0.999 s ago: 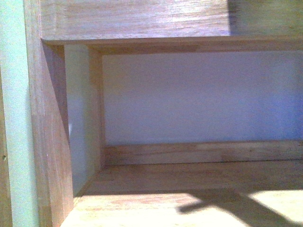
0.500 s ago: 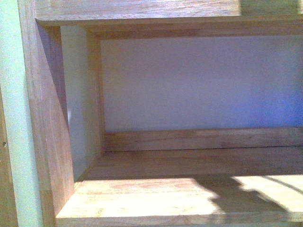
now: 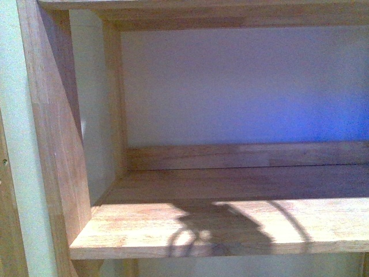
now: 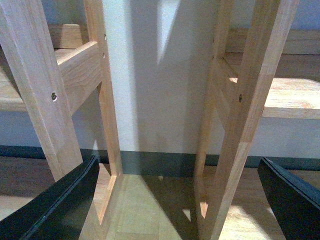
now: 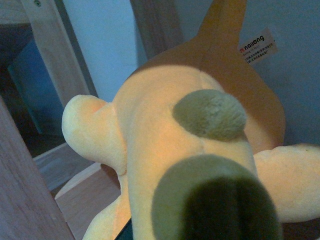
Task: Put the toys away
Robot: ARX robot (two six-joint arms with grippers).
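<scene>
The plush toy is orange-yellow with dull brownish patches and a white label. It fills the right wrist view. My right gripper is shut on it, and the toy hides the gripper's fingers. The toy hangs beside wooden shelf uprights. My left gripper is open and empty. Its black fingers stand wide apart low over the wooden floor, facing the shelf legs. In the front view neither arm nor toy shows, only a rounded shadow on the shelf board.
The front view shows an open wooden shelf compartment with a side panel on the left and a white back wall. In the left wrist view two slanted shelf legs stand close ahead, with a wall and dark skirting behind.
In the front view the shelf board has risen higher in the picture and the upper board has slid out at the top. The shadow on the board has become a rounded shape nearer the middle.
</scene>
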